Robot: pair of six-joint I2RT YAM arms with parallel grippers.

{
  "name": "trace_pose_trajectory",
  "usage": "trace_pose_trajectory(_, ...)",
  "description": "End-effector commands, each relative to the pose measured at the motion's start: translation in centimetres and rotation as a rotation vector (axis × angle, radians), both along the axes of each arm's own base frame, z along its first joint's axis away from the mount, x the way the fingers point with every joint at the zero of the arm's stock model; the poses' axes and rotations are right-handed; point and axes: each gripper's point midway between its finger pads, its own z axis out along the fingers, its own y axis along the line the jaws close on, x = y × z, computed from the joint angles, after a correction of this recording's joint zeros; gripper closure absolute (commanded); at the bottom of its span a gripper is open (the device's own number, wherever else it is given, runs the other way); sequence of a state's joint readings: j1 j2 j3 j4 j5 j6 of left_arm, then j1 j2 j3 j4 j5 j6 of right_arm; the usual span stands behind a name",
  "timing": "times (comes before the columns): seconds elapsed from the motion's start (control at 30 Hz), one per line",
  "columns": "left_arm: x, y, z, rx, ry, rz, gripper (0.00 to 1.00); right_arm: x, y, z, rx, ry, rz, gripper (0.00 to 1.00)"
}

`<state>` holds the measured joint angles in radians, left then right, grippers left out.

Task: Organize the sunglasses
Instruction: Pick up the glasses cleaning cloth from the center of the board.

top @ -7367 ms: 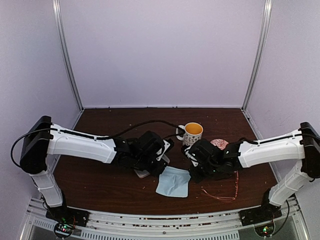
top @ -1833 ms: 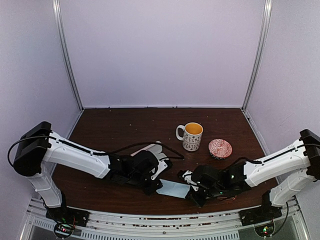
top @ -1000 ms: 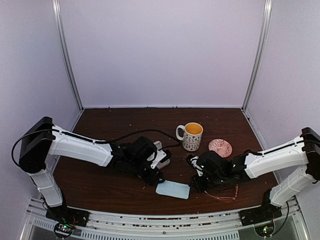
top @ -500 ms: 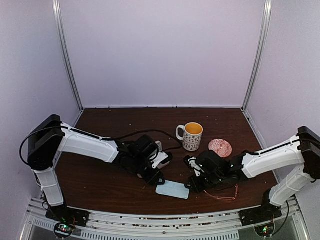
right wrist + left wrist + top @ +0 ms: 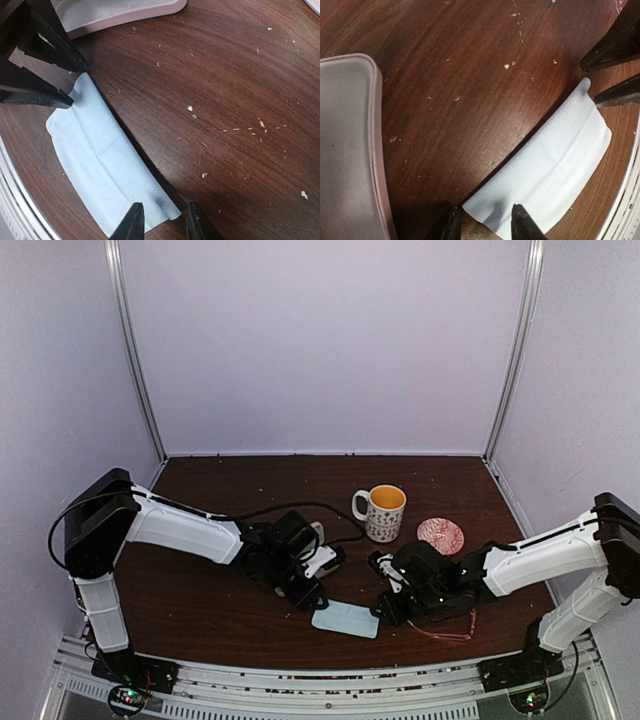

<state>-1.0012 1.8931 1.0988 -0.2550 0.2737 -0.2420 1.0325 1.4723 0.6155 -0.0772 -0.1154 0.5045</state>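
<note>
Folded since a few seconds ago, the cloth (image 5: 345, 619) now lies as a narrow strip near the front edge, where earlier it lay spread out square. The left gripper (image 5: 482, 225) straddles one end of it and the right gripper (image 5: 162, 222) the other, each with its jaws standing apart over a corner, neither one clamped on it. The sunglasses (image 5: 450, 633) lie flat on the table just right of the cloth, beside the right arm, nothing holding them, and the case (image 5: 345, 150) sits by the left gripper.
</note>
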Motion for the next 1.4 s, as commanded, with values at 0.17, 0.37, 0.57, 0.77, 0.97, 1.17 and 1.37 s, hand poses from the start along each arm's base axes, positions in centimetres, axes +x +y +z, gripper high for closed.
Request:
trace_pose_trajectory(0.17,0.3,-0.6,-1.0,-0.004,0.012,-0.015,0.73,0.1,-0.1,-1.1,-0.001,0.01,-0.006,0.71)
trace_pose_trajectory(0.37,0.2,-0.6,-1.1,-0.004,0.016,-0.015,0.78,0.1,-0.1,-1.3,-0.006,0.013,-0.005,0.74)
trace_pose_trajectory(0.57,0.3,-0.5,-1.2,0.003,0.013,-0.009,0.82,0.0,-0.6,-1.5,-0.018,0.011,-0.008,0.77)
trace_pose_trajectory(0.77,0.3,-0.4,-1.3,0.007,0.013,-0.003,0.87,0.0,-0.7,-1.4,-0.019,0.007,-0.011,0.81)
trace_pose_trajectory(0.97,0.4,-0.6,-0.9,-0.003,0.008,0.015,0.95,0.1,-0.5,-1.4,-0.025,0.006,0.0,0.88)
trace_pose_trajectory(1.17,0.2,-1.2,-0.4,-0.023,-0.006,0.04,1.0,0.4,-0.1,-1.0,-0.025,-0.002,0.008,0.95)
trace_pose_trajectory(1.37,0.4,-1.0,0.3,-0.043,-0.024,0.082,1.0,0.8,-0.1,-0.3,-0.033,-0.028,0.01,1.0)
